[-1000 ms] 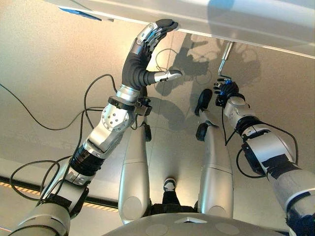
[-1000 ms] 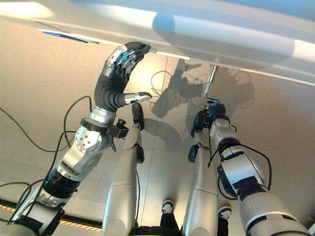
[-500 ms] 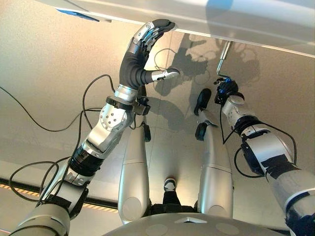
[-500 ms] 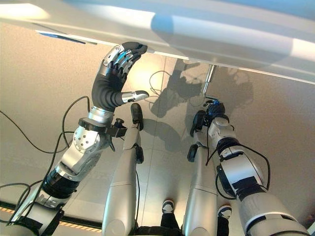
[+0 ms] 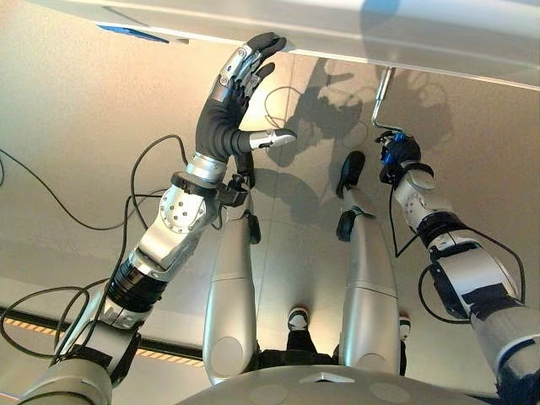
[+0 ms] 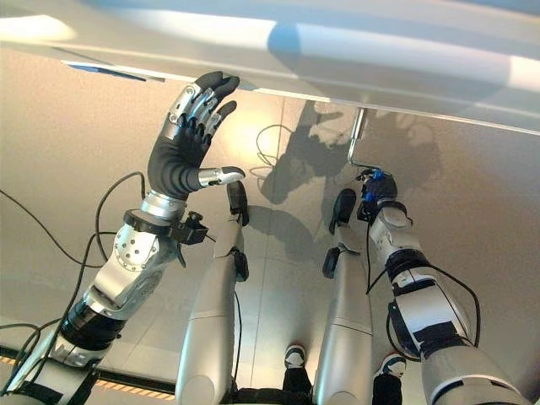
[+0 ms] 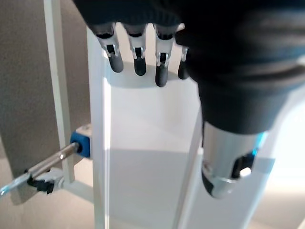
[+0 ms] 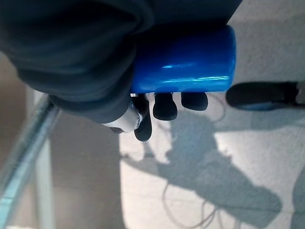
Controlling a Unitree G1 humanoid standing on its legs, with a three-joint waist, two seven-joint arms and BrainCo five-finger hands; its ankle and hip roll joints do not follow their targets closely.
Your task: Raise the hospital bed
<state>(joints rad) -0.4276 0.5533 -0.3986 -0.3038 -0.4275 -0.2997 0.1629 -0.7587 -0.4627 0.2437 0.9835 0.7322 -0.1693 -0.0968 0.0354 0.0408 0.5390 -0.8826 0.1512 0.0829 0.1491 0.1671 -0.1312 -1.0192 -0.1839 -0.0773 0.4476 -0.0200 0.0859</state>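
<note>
Right hand (image 8: 95,62) grips glossy blue crank handle (image 8: 186,59), seemingly cylindrical.

No text, label or number can be read on anything here.

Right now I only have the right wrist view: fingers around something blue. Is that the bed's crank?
Observer: Yes. From the head, the right hand is closed on the blue handle at the bottom of a bent metal crank that runs up under the bed frame.
Operator: Where's the other hand?
Observer: The left hand is raised, fingers straight, with its fingertips up against the lower edge of the bed frame.
Operator: Holding anything?
Observer: No. In its wrist view the fingers are straight and rest against a white panel; nothing is in the palm.
</note>
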